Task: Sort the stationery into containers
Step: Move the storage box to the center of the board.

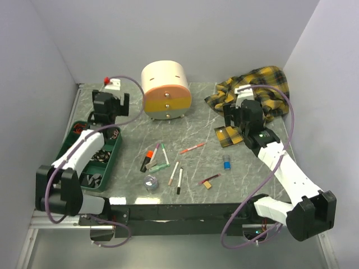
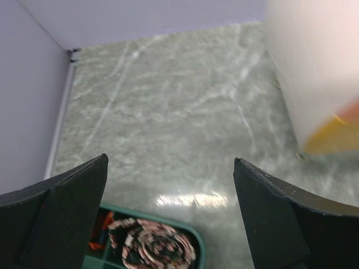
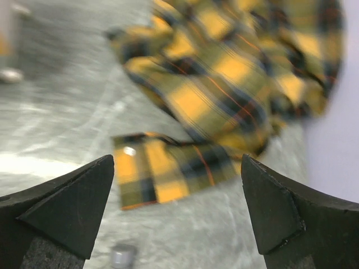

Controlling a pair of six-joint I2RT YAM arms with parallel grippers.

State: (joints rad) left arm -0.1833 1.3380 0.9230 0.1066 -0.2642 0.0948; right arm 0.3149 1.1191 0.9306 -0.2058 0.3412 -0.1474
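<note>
My left end effector [image 2: 170, 162] and right end effector [image 3: 178, 159] both gape, holding nothing; pens [image 1: 166, 161] lie scattered mid-frame on the counter [image 1: 202, 120]; drawers [image 1: 167, 103] stand upper-centre.

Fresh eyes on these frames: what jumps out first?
The cream round-topped cabinet with orange and yellow drawers stands at the far centre of the grey marble table, with a crumpled yellow plaid cloth to its right. Loose thin pens, an orange-capped black marker and a clear tape roll lie scattered mid-table; a dark green tray sits at the left edge.
</note>
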